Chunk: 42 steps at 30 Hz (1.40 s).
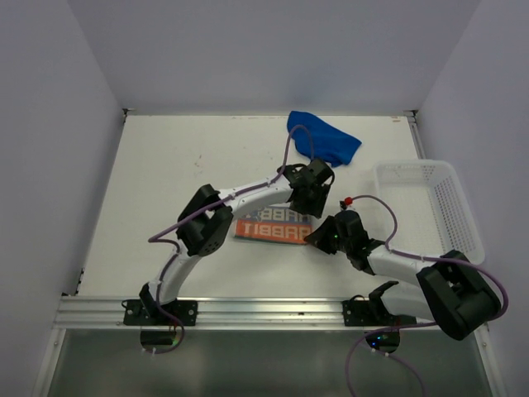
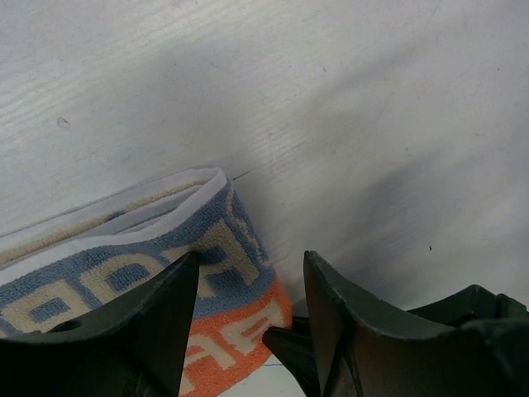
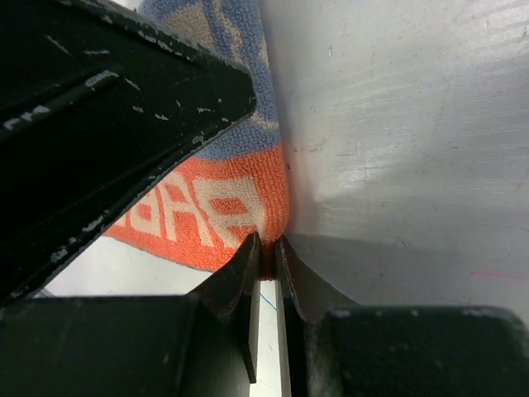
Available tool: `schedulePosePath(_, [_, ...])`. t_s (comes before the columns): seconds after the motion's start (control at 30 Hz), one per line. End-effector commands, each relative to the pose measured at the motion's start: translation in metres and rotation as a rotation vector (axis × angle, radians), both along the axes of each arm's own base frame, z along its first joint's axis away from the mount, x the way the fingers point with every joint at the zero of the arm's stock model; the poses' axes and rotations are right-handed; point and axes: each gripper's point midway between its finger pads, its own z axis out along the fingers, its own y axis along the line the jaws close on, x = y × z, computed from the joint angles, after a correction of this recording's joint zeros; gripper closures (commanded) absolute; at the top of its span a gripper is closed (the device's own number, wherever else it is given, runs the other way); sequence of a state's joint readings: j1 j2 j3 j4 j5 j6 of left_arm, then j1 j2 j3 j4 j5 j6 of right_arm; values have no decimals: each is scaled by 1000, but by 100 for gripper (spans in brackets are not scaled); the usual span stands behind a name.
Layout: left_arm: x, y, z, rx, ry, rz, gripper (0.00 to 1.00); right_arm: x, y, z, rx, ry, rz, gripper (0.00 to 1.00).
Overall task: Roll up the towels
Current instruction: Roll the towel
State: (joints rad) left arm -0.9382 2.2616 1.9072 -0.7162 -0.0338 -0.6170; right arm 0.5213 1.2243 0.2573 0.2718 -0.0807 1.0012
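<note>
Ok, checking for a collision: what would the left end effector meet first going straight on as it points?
Probably the patterned towel: its corner lies between the open fingers of the left end effector, with table beyond. Depth is unclear.

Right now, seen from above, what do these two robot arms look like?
The left arm and the right arm each have white tube-shaped links joined by chunky black joint housings, with a thin purple cable looping alongside. The left gripper and right gripper have black wedge-shaped fingers. A small red knob sits near the right wrist. Black bases bolt to a silver metal rail.
</note>
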Motion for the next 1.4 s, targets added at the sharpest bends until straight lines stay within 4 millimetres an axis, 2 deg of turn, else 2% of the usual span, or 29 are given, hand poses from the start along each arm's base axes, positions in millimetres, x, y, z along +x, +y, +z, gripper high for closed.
schedulePosePath(0.0, [4, 4, 2, 22, -15, 20, 43, -10, -13, -22, -70, 43, -6, 88])
schedulePosePath(0.13, [8, 4, -15, 55, -15, 21, 47, -10, -11, -23, -68, 47, 1, 89])
schedulePosePath(0.27, [12, -3, -23, 55, -27, 4, 53, -8, -10, -22, -78, 23, 19, 90])
schedulePosePath(0.6, [17, 20, -51, 207, -40, 8, 55, -9, -12, -26, -147, 4, 58, 91])
schedulePosePath(0.73, [12, 26, -59, 256, -15, -5, 62, -9, -13, -26, -190, -10, 74, 93])
schedulePosePath(0.87, [14, 21, -53, 238, -20, -4, 72, -12, -15, -26, -261, -19, 106, 96])
schedulePosePath(1.1, [21, 13, -40, 158, 0, 24, 84, -13, -17, -13, -351, -73, 126, 100])
schedulePosePath(1.2, [23, 9, -34, 70, 32, 44, 90, -13, -18, -5, -384, -104, 129, 100])
schedulePosePath(1.23, [27, 7, -21, 12, 42, 59, 94, -10, -14, 1, -381, -123, 133, 100])
schedulePosePath(1.27, [29, 7, -25, -20, 38, 70, 95, -14, -18, -1, -409, -107, 149, 100])
schedulePosePath(1.3, [26, 0, -9, -99, 63, 67, 96, -15, -17, 0, -422, -115, 157, 100])
schedulePosePath(1.37, [33, -2, -4, -198, 73, 85, 100, -14, -15, 6, -444, -129, 172, 100])
